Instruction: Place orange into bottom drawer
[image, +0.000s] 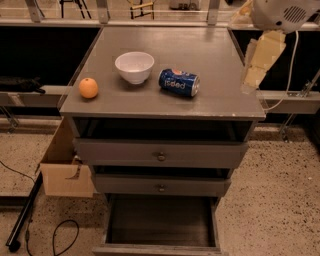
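Note:
The orange (88, 88) sits near the front left corner of the grey cabinet top (210, 60). The bottom drawer (160, 222) is pulled out at the foot of the cabinet, and its dark inside looks empty. My gripper (256, 67) hangs from the white arm at the upper right, over the right edge of the cabinet top. It is far from the orange and holds nothing that I can see.
A white bowl (134, 66) and a blue soda can (179, 82) lying on its side are on the cabinet top between the orange and the gripper. Two upper drawers with knobs (161, 156) are slightly open. A cardboard box (62, 170) and cables lie at the lower left.

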